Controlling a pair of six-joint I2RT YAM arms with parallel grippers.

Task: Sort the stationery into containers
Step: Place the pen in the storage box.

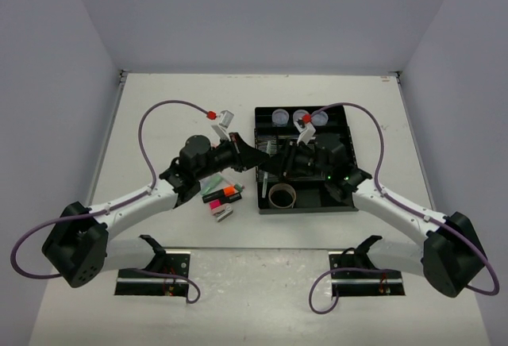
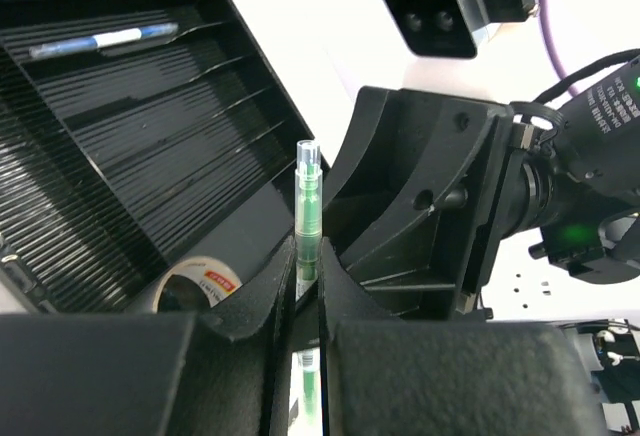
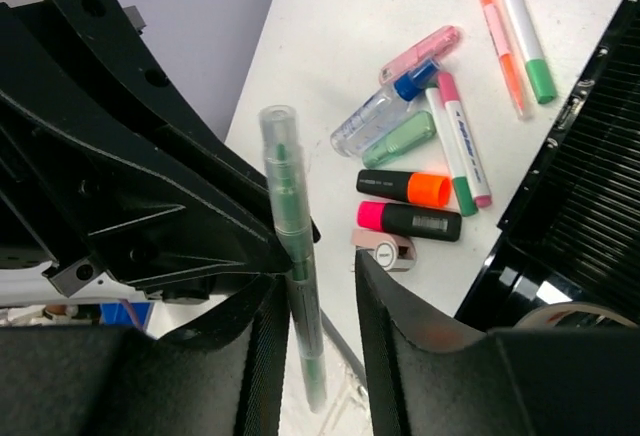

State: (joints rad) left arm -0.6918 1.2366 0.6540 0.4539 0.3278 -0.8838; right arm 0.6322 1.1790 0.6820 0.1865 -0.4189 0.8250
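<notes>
A thin clear pen with a green core [image 2: 308, 206] is held roughly level between the pads of my left gripper [image 2: 307, 278], which is shut on it. In the right wrist view the same green pen [image 3: 290, 216] passes between the fingers of my right gripper [image 3: 320, 281]. It lies against one finger, with a gap to the other. Both grippers meet above the left edge of the black organiser tray [image 1: 305, 209]. The tray holds a tan tape roll [image 1: 282, 196], three clear tubs [image 1: 302, 117] and a blue-and-white pen [image 2: 105, 40].
On the table left of the tray lie an orange highlighter [image 3: 405, 187], a pink highlighter [image 3: 410, 220], a blue-capped bottle [image 3: 385, 108], a small white block [image 3: 385, 249] and several coloured pens [image 3: 515, 26]. The right arm's camera [image 2: 435, 11] hangs close to my left gripper.
</notes>
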